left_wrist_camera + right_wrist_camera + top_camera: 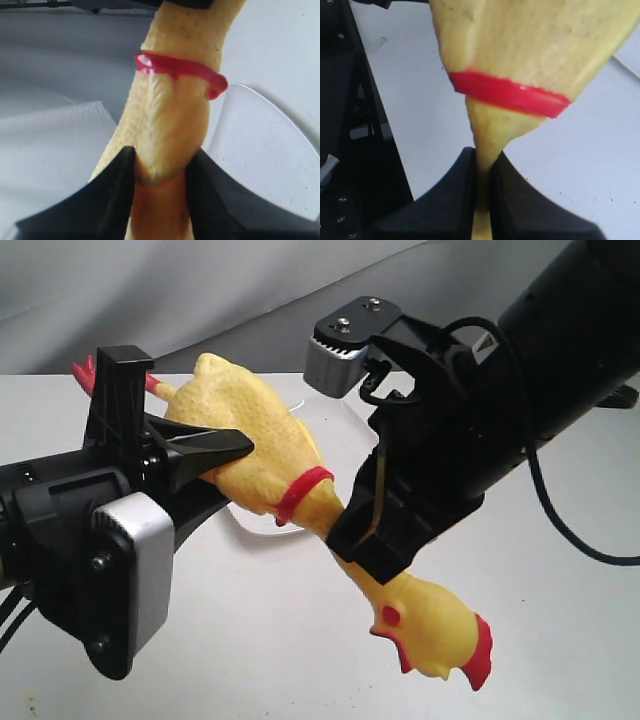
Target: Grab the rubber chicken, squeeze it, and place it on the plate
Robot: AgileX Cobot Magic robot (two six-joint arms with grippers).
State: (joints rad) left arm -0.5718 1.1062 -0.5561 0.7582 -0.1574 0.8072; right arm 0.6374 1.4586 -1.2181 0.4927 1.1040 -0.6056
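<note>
The rubber chicken (255,415) hangs in the air, held between both grippers, head (435,630) low toward the front and red feet (88,373) at the back left. My left gripper (225,468) is shut on its plump body, whose sides bulge out between the black fingers (112,192). My right gripper (354,552) is shut on the thin neck just below the red collar band (507,92), pinching it flat between its fingers (462,195). Below the chicken lies the clear plate (336,426), mostly hidden; the left wrist view shows the plate (262,155) beside the body.
A white table (250,640) lies under everything, with a grey backdrop behind it. The right arm's black body and cable (560,510) fill the upper right. The left arm's camera housing (135,560) stands at the near left.
</note>
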